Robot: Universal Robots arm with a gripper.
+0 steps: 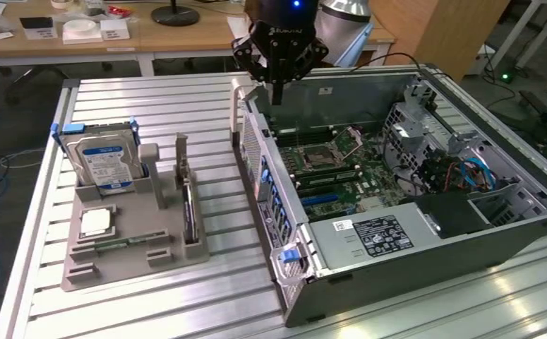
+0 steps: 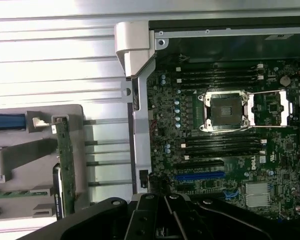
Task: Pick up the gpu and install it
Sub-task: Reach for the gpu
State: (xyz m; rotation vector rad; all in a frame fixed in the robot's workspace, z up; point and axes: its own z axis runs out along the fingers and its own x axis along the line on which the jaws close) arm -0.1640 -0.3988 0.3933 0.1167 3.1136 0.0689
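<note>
black end effector [image 1: 276,97]: closed fully, holding nothing; hangs over a side wall of the open case [image 1: 442,263], motherboard [image 1: 334,173] just below it. gpu [image 1: 190,212]: dark card on edge in a slot of the grey holder [image 1: 137,212], well apart from the end effector, lower and toward the exterior view's left. hard drive [image 1: 104,162], cpu [image 1: 97,223]: same holder, farther off. slatted metal counter [image 1: 151,106] beneath.

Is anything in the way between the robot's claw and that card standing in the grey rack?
Nothing visible does. The gripper hangs above the side wall of the computer case; the gpu stands on edge in the grey holder beside the case, with open space over it.
</note>
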